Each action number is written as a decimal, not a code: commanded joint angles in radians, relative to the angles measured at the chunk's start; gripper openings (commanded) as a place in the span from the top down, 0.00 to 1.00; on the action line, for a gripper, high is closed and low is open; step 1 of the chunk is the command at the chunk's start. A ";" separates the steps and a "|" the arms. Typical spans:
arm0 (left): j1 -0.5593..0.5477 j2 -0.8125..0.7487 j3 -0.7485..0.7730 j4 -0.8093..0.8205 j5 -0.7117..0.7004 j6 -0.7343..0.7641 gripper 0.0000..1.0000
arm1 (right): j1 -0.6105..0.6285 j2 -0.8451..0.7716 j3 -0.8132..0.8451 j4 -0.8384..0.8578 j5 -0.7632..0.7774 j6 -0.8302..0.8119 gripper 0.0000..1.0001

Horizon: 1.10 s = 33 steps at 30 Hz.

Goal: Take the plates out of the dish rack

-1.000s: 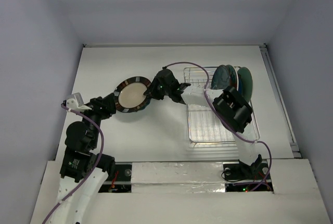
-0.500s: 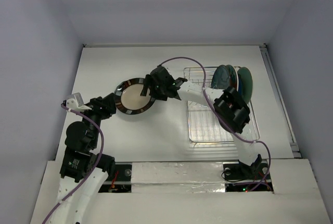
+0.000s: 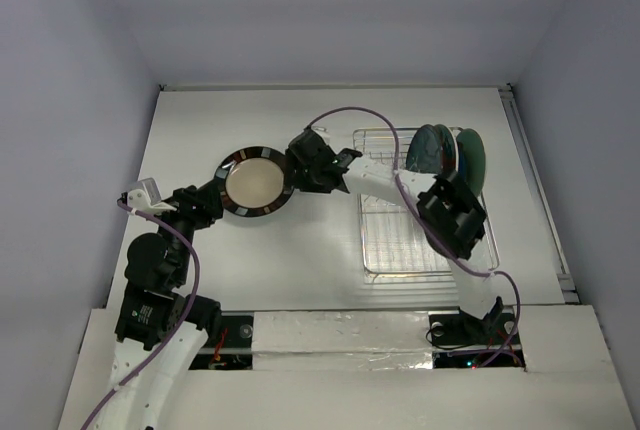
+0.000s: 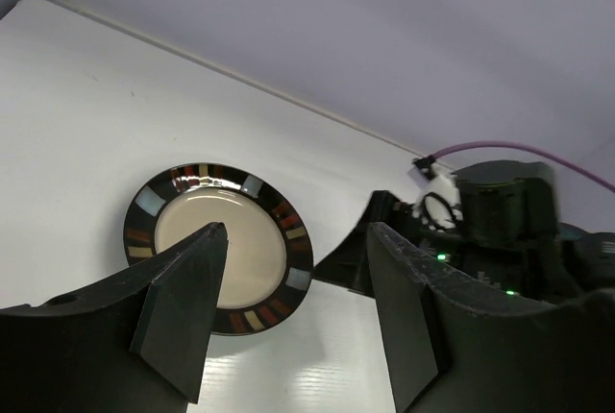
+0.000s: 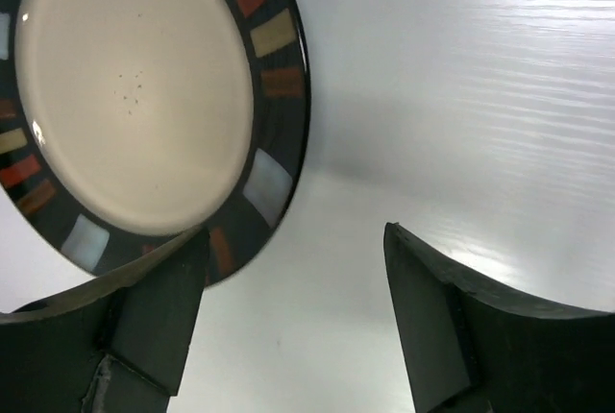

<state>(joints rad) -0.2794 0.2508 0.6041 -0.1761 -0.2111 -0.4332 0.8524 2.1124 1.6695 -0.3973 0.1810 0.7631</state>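
The cream plate with the dark brown rim (image 3: 255, 182) lies flat on the white table, left of the dish rack (image 3: 400, 245). My right gripper (image 3: 300, 164) is open and empty at the plate's right edge; in its wrist view the plate (image 5: 135, 96) fills the upper left and the gripper (image 5: 295, 235) stands over bare table. My left gripper (image 3: 211, 198) is open and empty at the plate's near-left edge; its wrist view shows the gripper (image 4: 298, 232) and the plate (image 4: 219, 245) just ahead. Several other plates stand upright at the rack's far end, a teal-blue one (image 3: 430, 147) and a green one (image 3: 473, 160) among them.
The right arm (image 3: 450, 215) reaches over the rack's near half. Its gripper body (image 4: 500, 216) shows on the right of the left wrist view. Grey walls close in the table on the left, back and right.
My right gripper lowered the tilted cream plate flat onto the table, let go of it and drew back slightly to the right. The left arm has not moved.
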 commanded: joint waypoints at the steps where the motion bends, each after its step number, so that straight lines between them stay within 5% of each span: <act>1: 0.005 -0.007 0.006 0.047 0.004 0.001 0.43 | 0.011 -0.184 -0.008 -0.032 0.097 -0.065 0.24; 4: 0.005 -0.015 0.008 0.044 0.004 -0.001 0.43 | 0.011 -0.352 -0.089 -0.052 0.181 -0.114 0.47; 5: 0.005 -0.016 0.008 0.043 0.004 -0.001 0.43 | 0.011 -0.408 -0.120 -0.063 0.220 -0.137 0.61; 6: 0.005 -0.019 0.006 0.044 0.004 0.001 0.43 | 0.011 -0.522 -0.179 -0.078 0.317 -0.148 0.88; 8: 0.005 -0.022 0.005 0.046 0.004 -0.002 0.43 | -0.013 -0.632 -0.230 -0.155 0.411 -0.174 1.00; 15: 0.005 -0.024 0.003 0.049 0.004 -0.001 0.44 | -0.215 -0.962 -0.390 -0.339 0.451 -0.246 0.97; 17: 0.005 -0.024 0.003 0.050 0.004 0.001 0.45 | -0.256 -0.997 -0.419 -0.344 0.414 -0.284 0.84; 18: 0.005 -0.025 0.003 0.050 0.004 0.001 0.46 | -0.288 -0.997 -0.422 -0.345 0.391 -0.298 0.67; 21: 0.005 -0.021 0.003 0.050 0.004 0.001 0.60 | -0.311 -0.951 -0.406 -0.373 0.388 -0.324 0.56; 25: 0.005 -0.021 0.003 0.047 0.004 -0.001 0.78 | -0.357 -0.882 -0.393 -0.350 0.370 -0.350 0.55; 33: 0.005 -0.018 0.005 0.047 0.004 0.001 0.72 | -0.378 -0.772 -0.372 -0.374 0.494 -0.343 0.56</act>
<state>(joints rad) -0.2794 0.2371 0.6041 -0.1749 -0.2111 -0.4358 0.4850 1.3426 1.2697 -0.7532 0.5903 0.4389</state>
